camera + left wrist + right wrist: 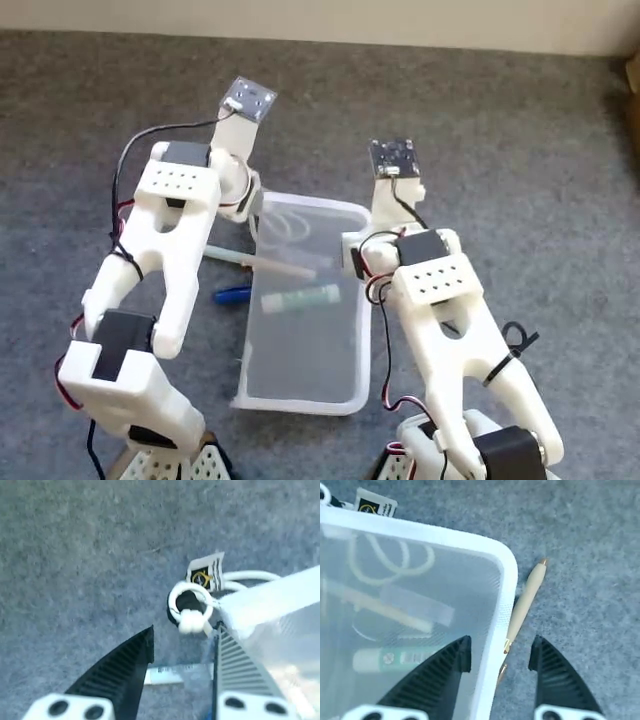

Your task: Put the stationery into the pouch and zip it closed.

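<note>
Grey carpet (500, 120) covers the whole surface. Nearest are the arm bases. Between the arms the pouch (300, 365) lies flat, clear with white edging, a green tube (300, 297) inside. A blue pen (232, 294) lies just left of it. Right gripper (501, 647): wide apart, empty, straddling a beige pen (525, 600) beside the pouch. Left gripper (185, 645): spread, empty, at the zip pull (189, 622). Farthest is a pale wall (400, 20).

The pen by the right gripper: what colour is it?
The pen is beige with a coppery tip; the right wrist view shows it best.
</note>
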Action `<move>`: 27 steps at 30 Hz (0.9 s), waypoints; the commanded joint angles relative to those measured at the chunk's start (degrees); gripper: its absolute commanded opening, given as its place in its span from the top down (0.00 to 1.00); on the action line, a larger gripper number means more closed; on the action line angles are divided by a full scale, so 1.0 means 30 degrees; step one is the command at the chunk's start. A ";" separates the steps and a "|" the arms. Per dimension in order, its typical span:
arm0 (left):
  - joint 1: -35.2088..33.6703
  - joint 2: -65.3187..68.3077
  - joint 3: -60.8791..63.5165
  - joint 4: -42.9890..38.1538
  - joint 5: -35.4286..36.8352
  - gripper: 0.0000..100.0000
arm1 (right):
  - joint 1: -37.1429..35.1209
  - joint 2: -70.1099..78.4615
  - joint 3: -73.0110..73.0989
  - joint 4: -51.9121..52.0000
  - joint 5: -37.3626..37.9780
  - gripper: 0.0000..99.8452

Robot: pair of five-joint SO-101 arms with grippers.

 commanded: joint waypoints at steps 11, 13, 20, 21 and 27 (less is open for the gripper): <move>0.0103 0.2066 -0.2652 -0.1524 0.0410 0.80 | 0.0249 -0.0190 -0.0015 -0.0835 -0.0264 0.81; -0.0220 0.3062 -0.3150 -0.1612 0.0381 0.80 | 0.0249 -0.0190 -0.0015 -0.0835 -0.0264 0.81; -0.0220 0.6520 -0.6227 -0.1524 0.0410 0.80 | 0.0249 -0.0190 -0.0015 -0.0864 -0.0264 0.81; -0.0190 0.6901 -0.6696 -0.1524 0.0410 0.80 | 0.0249 -0.0190 -0.0015 -0.0864 -0.0264 0.81; 0.0161 0.8747 -0.8337 -0.1495 0.0440 0.82 | 0.0249 -0.0190 -0.0015 -0.0864 -0.0264 0.81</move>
